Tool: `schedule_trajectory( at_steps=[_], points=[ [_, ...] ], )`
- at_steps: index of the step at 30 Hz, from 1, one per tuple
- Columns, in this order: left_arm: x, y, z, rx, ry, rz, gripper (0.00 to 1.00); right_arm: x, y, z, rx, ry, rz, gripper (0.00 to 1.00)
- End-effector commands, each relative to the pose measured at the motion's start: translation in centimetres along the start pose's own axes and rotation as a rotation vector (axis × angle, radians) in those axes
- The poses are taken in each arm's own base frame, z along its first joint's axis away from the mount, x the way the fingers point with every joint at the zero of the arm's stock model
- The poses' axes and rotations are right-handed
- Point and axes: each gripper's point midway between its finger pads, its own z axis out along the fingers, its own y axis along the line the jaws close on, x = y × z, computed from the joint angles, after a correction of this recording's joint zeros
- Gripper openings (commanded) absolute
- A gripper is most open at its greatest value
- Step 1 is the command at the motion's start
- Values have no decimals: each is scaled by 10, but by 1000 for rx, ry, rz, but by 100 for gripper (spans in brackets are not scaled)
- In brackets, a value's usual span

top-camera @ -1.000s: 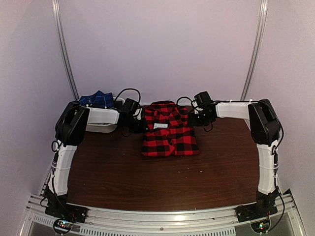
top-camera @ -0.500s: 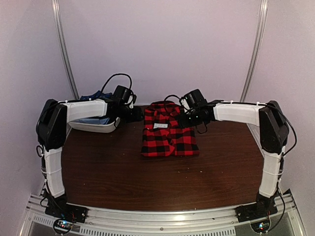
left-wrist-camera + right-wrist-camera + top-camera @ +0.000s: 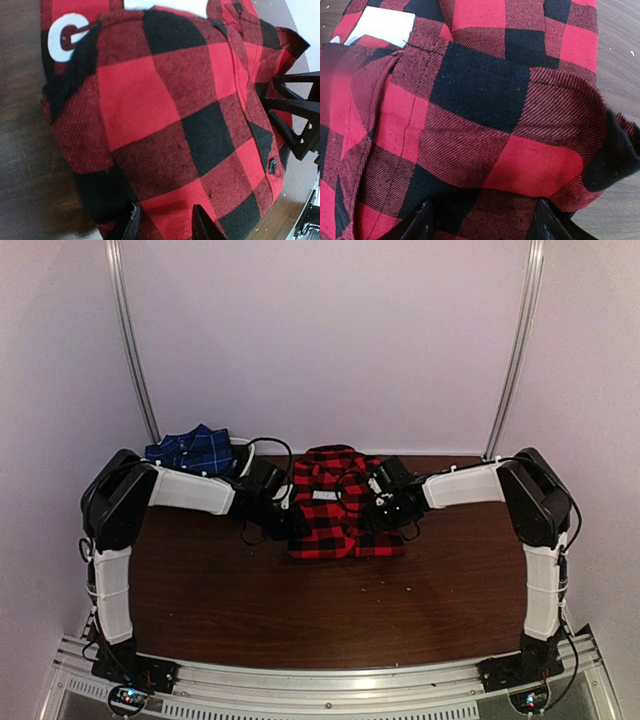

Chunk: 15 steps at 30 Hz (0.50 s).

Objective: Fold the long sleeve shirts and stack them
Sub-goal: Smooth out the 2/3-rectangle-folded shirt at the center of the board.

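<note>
Top external shows the folded red shirt (image 3: 345,512) at the far edge of the bench (image 3: 300,610), flanked by left claw (image 3: 165,221) (grip unclear) and gaping right claw (image 3: 485,222); stacking looks next, needing both to pinch and lift together.

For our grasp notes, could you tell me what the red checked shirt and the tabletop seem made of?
The red checked shirt looks like matte woven flannel, twill ribs showing. The tabletop looks like dark grained wood or laminate, faintly glossy.
</note>
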Motion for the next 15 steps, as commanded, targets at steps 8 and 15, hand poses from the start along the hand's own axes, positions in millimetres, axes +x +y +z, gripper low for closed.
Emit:
schedule_trajectory(
  at_steps=[8, 15],
  points=[
    [-3, -4, -20, 17, -35, -17, 43, -6, -8, -52, 0, -45, 33, 81],
    [13, -7, -48, 17, -36, -7, 44, 20, -17, -75, -69, -49, 100, 76]
  ],
)
